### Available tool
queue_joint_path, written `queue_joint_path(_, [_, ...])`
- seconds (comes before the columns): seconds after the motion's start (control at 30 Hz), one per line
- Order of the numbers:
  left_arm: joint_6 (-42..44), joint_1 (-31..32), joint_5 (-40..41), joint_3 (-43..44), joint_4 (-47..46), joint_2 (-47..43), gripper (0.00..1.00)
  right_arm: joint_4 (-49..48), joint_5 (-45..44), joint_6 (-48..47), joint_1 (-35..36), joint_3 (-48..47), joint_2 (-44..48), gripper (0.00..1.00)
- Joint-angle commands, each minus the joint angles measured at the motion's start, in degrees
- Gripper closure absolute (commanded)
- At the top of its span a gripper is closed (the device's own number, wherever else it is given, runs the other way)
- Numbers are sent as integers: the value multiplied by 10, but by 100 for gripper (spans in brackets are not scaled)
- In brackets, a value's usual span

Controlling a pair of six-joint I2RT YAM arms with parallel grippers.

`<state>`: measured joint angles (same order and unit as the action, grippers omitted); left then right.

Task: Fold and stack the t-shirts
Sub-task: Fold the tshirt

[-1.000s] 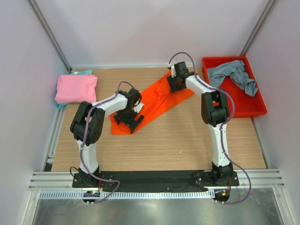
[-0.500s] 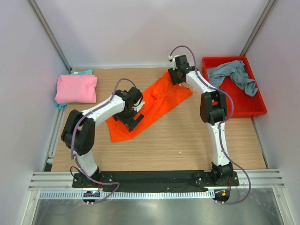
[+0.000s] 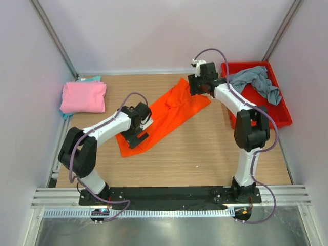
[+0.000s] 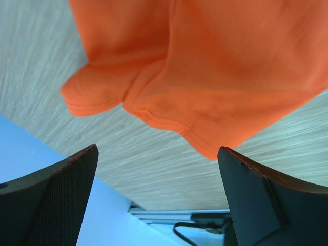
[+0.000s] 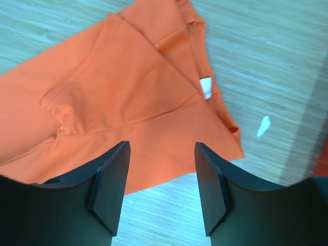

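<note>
Orange t-shirt (image 3: 169, 115) lies flat on the wood-grain counter (image 3: 200, 154), stretched diagonally from near-left to far-right across the middle. Some folds in the cloth show in the right wrist view. Collar end with a small white tag (image 5: 205, 87) points to the far right, hem end to the near left.

Left fingers (image 3: 136, 137) spread wide, nothing in them, over the hem corner. Right fingers (image 3: 196, 88) also apart, gripping nothing, over the collar end; neither pair touches the cloth.

Pink t-shirt (image 3: 83, 97) sits folded at the counter's left edge, on top of a teal t-shirt (image 3: 93, 79) that only peeks out at the far and left sides. Grey-blue t-shirt (image 3: 256, 82) lies crumpled in the red bin (image 3: 279, 119) at the far right corner, just beside the right arm.

A small white speck (image 5: 263, 126) is on the counter near the collar.

Plain pale walls (image 3: 154, 36) close in three sides, with metal posts (image 3: 54, 38) in the back corners. An aluminium rail (image 3: 169, 195) runs along the near edge, where the arm bases are bolted.
</note>
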<state>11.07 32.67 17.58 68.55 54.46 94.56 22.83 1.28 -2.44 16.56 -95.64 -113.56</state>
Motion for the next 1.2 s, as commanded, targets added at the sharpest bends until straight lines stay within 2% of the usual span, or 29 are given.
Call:
queue_joint_path(0.0, [68, 2, 52, -42, -42, -21, 0, -40, 39, 23, 1, 44, 5, 41])
queue_joint_path(0.3, [113, 2, 124, -73, -106, -31, 0, -107, 44, 47, 1, 66, -23, 41])
queue_joint_path(0.53, [113, 3, 91, -100, -172, 30, 1, -94, 49, 53, 0, 43, -73, 41])
queue_joint_path(0.77, [78, 20, 44, -139, -186, 33, 1, -75, 37, 37, 1, 33, -87, 41])
queue_joint_path(0.87, [55, 64, 47, -148, -180, 33, 0, -44, 22, 27, -2, -4, -117, 41])
queue_joint_path(0.97, [30, 136, 61, -149, -163, 39, 0, 1, 34, 34, -7, -66, -169, 41])
queue_joint_path(1.07, [36, 211, 88, -149, -163, 49, 1, 18, 44, 42, -9, -116, -213, 41])
queue_joint_path(1.17, [40, 252, 98, -127, -160, 62, 0, 35, 55, 42, -9, -172, -251, 41])
